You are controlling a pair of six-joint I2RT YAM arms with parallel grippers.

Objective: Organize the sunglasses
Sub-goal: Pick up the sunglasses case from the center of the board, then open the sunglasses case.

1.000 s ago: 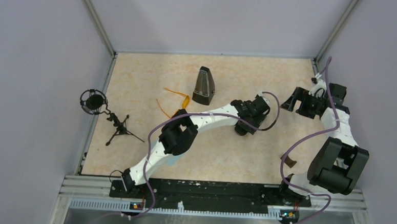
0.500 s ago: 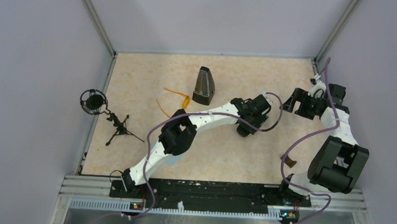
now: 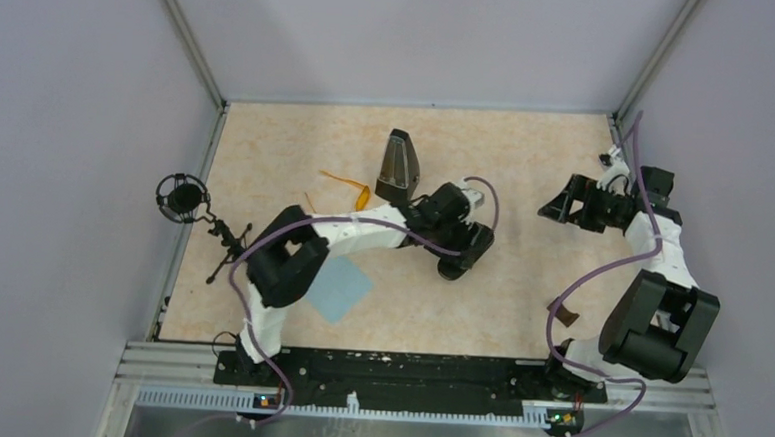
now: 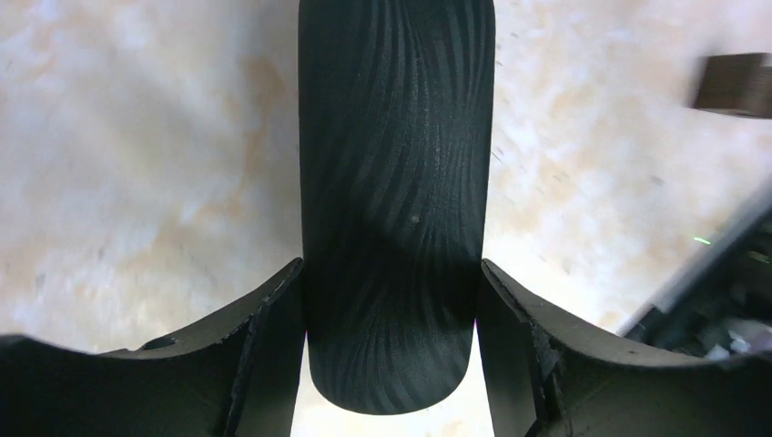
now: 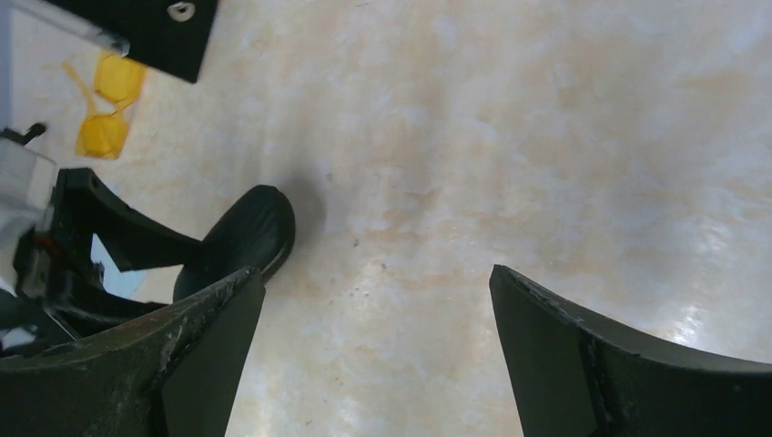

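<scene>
Bright even light, soft shadows, blurred wrist-view edges.

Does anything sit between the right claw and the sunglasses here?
Yes. The left claw, gripping the black case, lies with its wrist across the line from the right claw to the sunglasses, which sit beyond it beside a black pyramid-shaped object.

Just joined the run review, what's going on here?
The left gripper is closed on the sides of the black glasses case, mid-table. The right gripper hangs open over bare table to the right, holding nothing. The sunglasses lie untouched beside the metronome. The blue cloth lies flat near the left arm.
</scene>
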